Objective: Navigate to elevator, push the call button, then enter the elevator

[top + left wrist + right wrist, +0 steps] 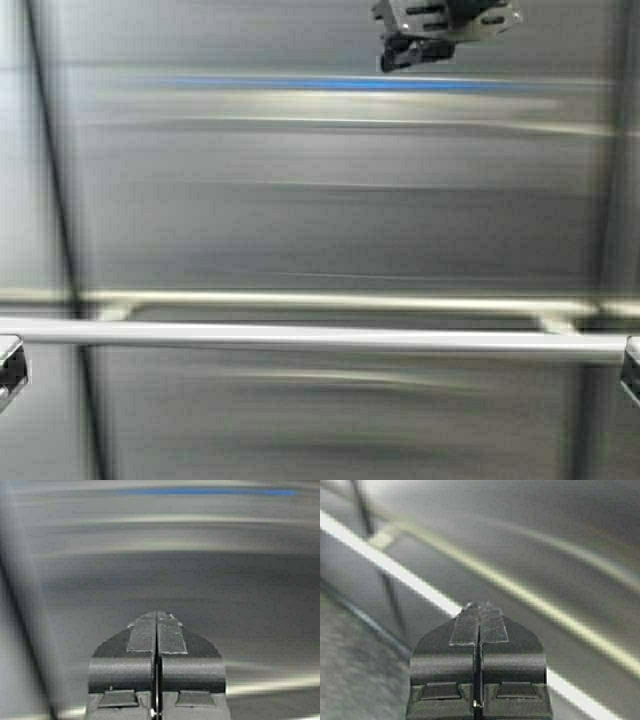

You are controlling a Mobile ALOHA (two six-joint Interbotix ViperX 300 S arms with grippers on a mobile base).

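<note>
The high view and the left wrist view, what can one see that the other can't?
Only the high view shows the round handrail running across the steel elevator wall, with the right pincer raised at the top edge. Only the left wrist view shows the left pincer close up, its pads pressed together with nothing between them. Both show the brushed steel wall with a thin blue reflection.

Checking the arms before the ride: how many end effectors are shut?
2. The left end effector is shut, facing the elevator wall. The right end effector is shut, pointed toward the handrail.
</note>
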